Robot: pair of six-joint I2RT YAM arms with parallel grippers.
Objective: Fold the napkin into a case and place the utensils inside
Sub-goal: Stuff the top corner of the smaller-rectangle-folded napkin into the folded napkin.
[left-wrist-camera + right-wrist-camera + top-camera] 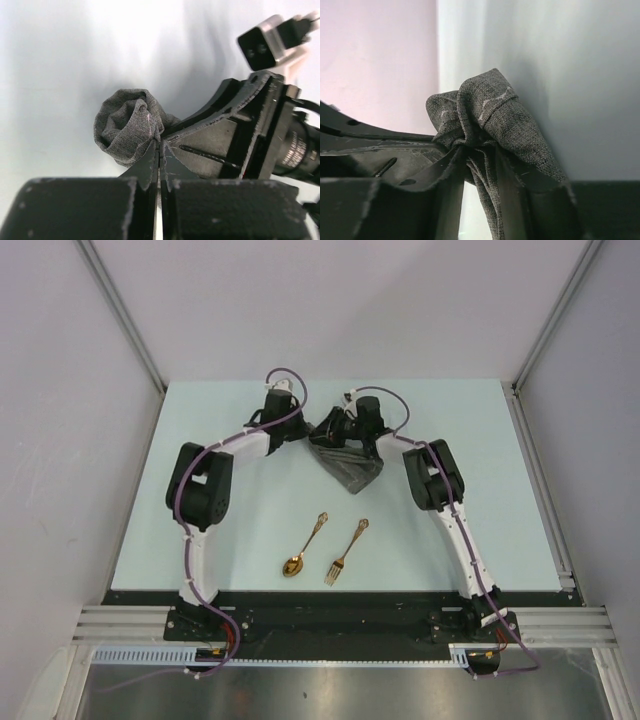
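Note:
The dark grey napkin (350, 468) is bunched at the far middle of the table, between both grippers. My left gripper (310, 433) is shut on a fold of the napkin (130, 130), pinching it right at its fingertips (160, 145). My right gripper (337, 428) meets it from the right. Its fingers stand apart, and a strand of the napkin (495, 115) hangs loosely in the gap (481, 150). A gold spoon (303, 546) and a gold fork (347, 550) lie side by side on the table near the front, apart from both grippers. No folded case shows.
The pale table top (200, 490) is enclosed by white walls on the left, right and back. A metal rail (330, 625) carrying both arm bases runs along the near edge. The right gripper's body (240, 130) crowds the left wrist view.

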